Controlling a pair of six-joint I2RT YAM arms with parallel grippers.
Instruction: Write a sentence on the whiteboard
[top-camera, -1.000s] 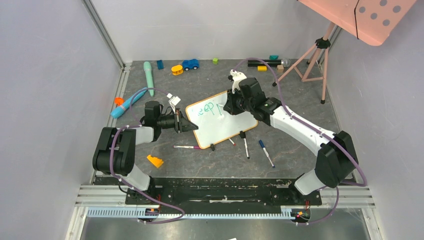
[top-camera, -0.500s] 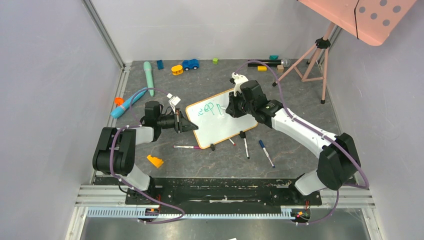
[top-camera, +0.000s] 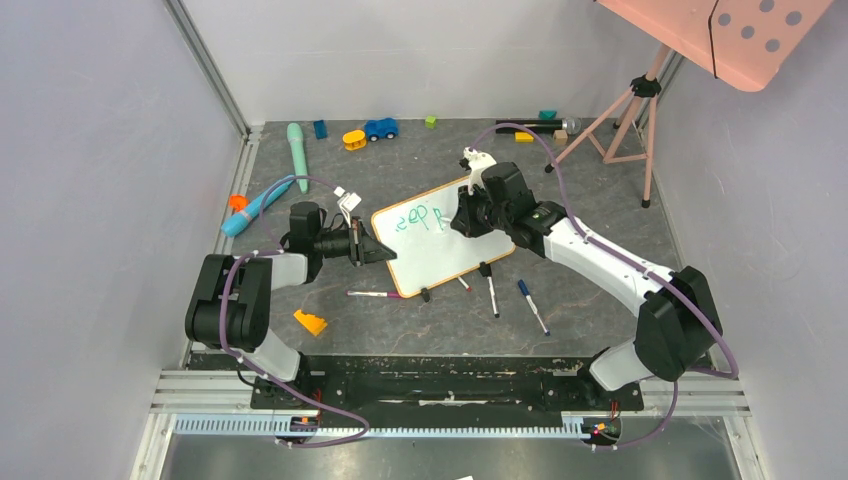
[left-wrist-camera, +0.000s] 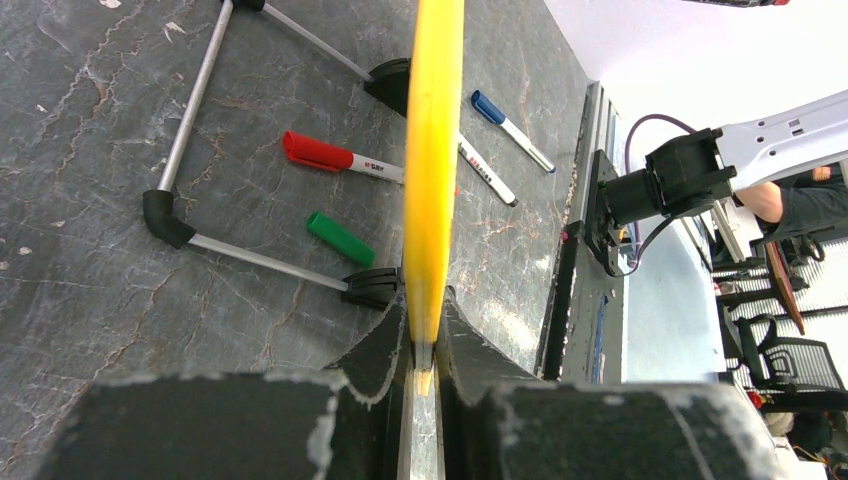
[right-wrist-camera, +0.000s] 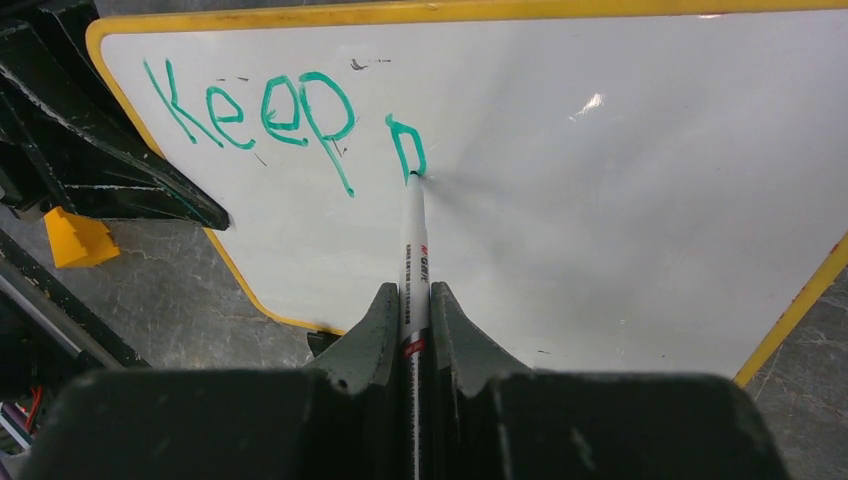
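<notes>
Right wrist view: my right tool (right-wrist-camera: 412, 297) clamps a marker (right-wrist-camera: 413, 225) touching the whiteboard (right-wrist-camera: 600, 200) ahead; my left tool (left-wrist-camera: 425, 312) clamps its edge.

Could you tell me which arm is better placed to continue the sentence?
Right: the right gripper holds the marker, tip on the whiteboard where the sentence stops. The left gripper clamps its edge.
</notes>
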